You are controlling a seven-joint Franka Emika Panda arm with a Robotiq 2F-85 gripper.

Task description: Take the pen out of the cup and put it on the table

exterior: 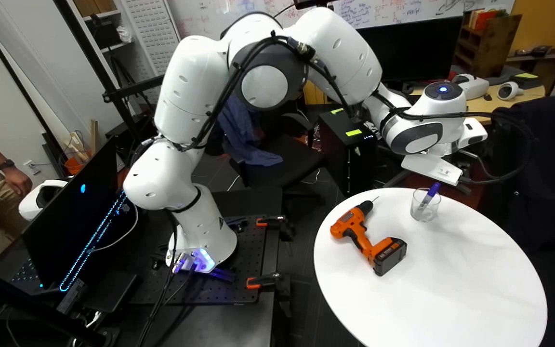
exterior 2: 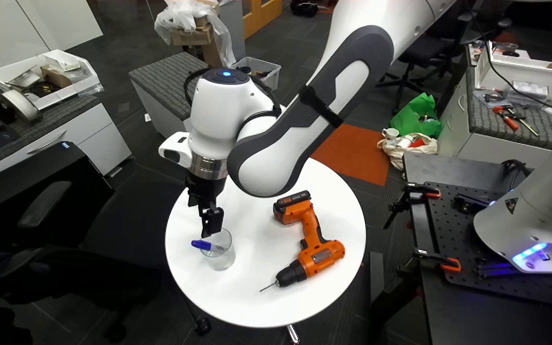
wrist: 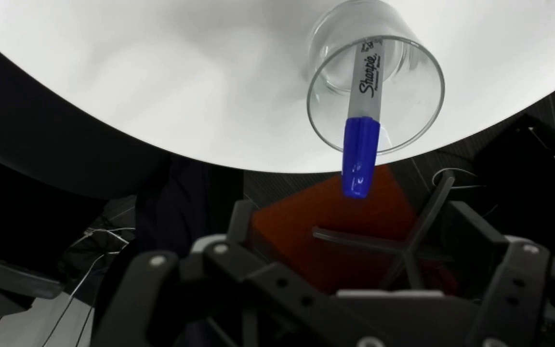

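The pen, with a blue cap and grey body, leans in the clear cup. The pen shows in both exterior views (exterior: 432,191) (exterior 2: 201,245) and in the wrist view (wrist: 363,144). The cup (exterior: 432,212) (exterior 2: 224,262) (wrist: 340,33) stands upright on the round white table (exterior: 455,294) (exterior 2: 257,299) (wrist: 200,91). The pen's capped end sticks out past the rim. My gripper (exterior 2: 212,224) is just above the cup in an exterior view. In the wrist view the gripper's fingers (wrist: 358,224) are wide apart and empty, with the cap ahead of the gap between them, not touching.
An orange-and-black drill (exterior: 364,236) (exterior 2: 312,247) lies on the table beside the cup, its bit pointing outward. The cup stands near the table's edge. A black chair (exterior 2: 46,196) is close to the table.
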